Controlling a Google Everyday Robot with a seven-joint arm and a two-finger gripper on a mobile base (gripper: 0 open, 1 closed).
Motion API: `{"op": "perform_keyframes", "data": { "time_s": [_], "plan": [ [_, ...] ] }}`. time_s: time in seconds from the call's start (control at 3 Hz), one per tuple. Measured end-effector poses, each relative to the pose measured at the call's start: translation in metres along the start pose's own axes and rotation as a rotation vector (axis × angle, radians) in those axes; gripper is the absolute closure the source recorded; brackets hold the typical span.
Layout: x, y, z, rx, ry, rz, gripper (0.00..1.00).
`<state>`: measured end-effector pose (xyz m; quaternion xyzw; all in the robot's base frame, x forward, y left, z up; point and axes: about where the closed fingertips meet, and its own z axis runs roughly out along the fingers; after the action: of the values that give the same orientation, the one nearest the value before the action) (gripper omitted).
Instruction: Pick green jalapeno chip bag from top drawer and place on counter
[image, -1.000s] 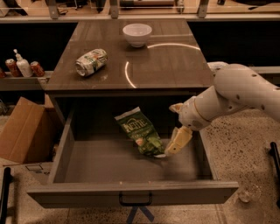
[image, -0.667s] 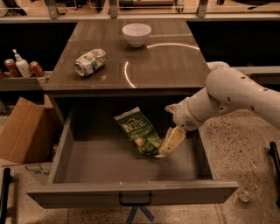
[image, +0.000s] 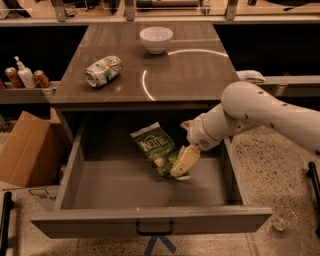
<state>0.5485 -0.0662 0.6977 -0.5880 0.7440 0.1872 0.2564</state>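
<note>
Gripper (image: 184, 162) sits low inside the top drawer (image: 150, 227), at the lower right end of the green jalapeno chip bag (image: 155, 147) and overlapping that end from this view. It is fully open, and it has no hold on the bag. The bag lies tilted on the drawer floor toward the back, lettering up, its lighter lower part pointing at the gripper.

Over the last second the gripper has slid leftward from just beside the bag to its edge, while the bag has not shifted. By my reading this is the close of the approach, with the grasp and the lift not yet done.

The drawer is pulled fully out, with the surface (image: 190, 75) above and behind it, so the bag would have to rise past the drawer's rear edge to reach it. A can (image: 103, 71) and a white bowl (image: 156, 39) occupy the left and far parts, well apart from each other.

The gripper covers the bag's lower corner, and the arm (image: 260, 107) runs off the right edge.
</note>
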Motion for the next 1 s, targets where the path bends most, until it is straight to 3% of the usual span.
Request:
{"op": "perform_keyframes", "data": {
  "time_s": [0.33, 1.0],
  "plan": [
    [-0.008, 0.0, 0.016, -0.001, -0.006, 0.005, 0.0],
    [-0.016, 0.001, 0.036, -0.008, -0.021, 0.018, 0.43]
  ]
}}
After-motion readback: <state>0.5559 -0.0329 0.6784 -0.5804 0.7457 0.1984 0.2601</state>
